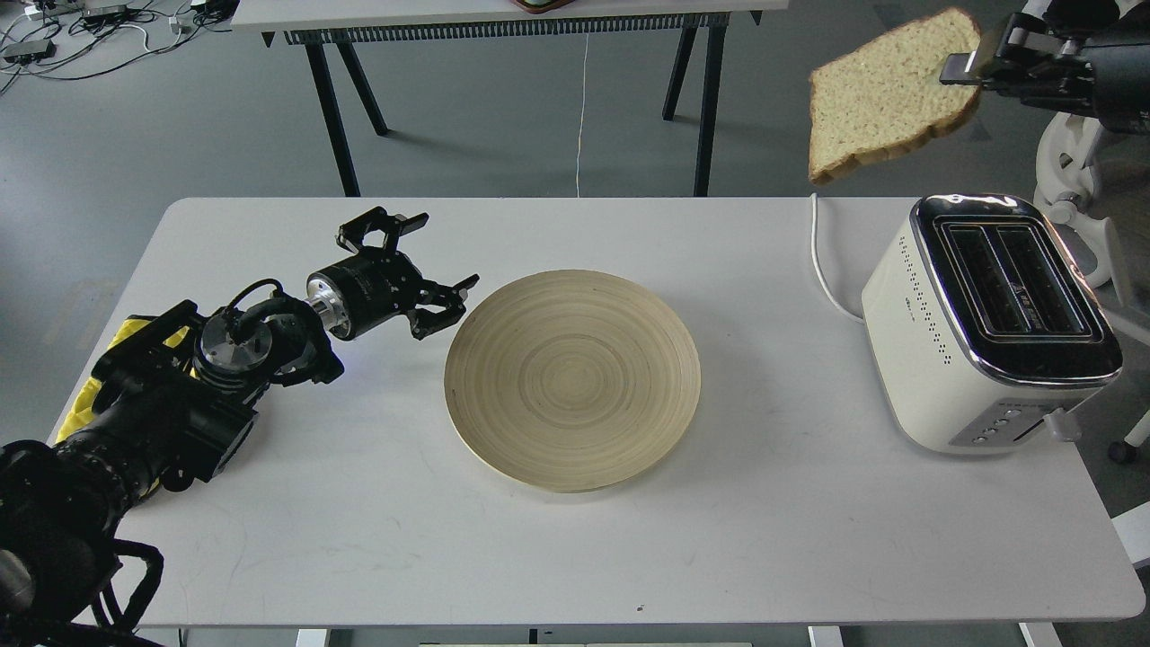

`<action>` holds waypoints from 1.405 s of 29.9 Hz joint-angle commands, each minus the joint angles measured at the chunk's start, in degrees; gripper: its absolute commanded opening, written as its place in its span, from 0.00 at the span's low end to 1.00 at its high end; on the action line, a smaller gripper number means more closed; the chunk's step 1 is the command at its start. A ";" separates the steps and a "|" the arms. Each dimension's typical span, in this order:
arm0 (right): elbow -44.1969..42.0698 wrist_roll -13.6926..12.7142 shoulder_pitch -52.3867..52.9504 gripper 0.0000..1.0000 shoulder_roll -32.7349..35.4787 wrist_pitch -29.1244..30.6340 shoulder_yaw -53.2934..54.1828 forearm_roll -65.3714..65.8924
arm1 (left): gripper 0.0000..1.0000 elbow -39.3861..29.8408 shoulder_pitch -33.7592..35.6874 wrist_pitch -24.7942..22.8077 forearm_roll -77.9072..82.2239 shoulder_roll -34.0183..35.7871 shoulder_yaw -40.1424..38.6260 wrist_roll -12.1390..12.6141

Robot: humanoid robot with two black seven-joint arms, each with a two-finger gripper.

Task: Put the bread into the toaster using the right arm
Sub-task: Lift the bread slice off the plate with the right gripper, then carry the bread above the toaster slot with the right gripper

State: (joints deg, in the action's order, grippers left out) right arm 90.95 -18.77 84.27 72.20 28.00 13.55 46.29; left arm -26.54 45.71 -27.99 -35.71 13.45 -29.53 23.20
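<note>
The bread (885,94), a pale slice with a tan crust, hangs in the air at the top right, tilted, above and a little left of the toaster. My right gripper (966,63) comes in from the top right edge and is shut on the slice's right edge. The cream-white toaster (934,332) stands on the right end of the table, its two chrome-rimmed slots (1020,283) facing up and empty. My left gripper (422,274) rests low over the table's left part, fingers spread open and empty, beside the plate.
A round bamboo plate (572,379) lies bare at the middle of the white table (449,557). The toaster's white cord (822,261) runs off the back edge. Yellow mitts (94,382) lie under my left arm. A black-legged table (503,18) stands behind.
</note>
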 commanded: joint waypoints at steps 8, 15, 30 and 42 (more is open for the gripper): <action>1.51 0.22 0.20 0.00 11.73 0.00 -0.01 3.71 | 1.00 0.00 0.00 -0.01 -0.06 0.00 0.00 0.00; 1.33 1.19 0.11 0.00 16.31 0.00 -1.51 4.25 | 1.00 0.00 0.00 -0.01 0.03 0.00 0.00 0.00; -1.66 3.48 -0.51 0.00 14.29 0.00 -10.73 3.54 | 1.00 0.00 0.00 -0.01 0.03 0.00 0.00 0.00; -1.66 3.48 -0.68 0.00 12.54 0.00 -14.33 3.37 | 1.00 0.00 0.00 -0.01 0.03 0.00 0.00 0.00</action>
State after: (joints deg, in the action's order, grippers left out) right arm 89.31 -15.29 83.61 85.87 28.00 0.87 49.53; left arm -26.54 45.70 -28.01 -35.77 13.42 -29.53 23.20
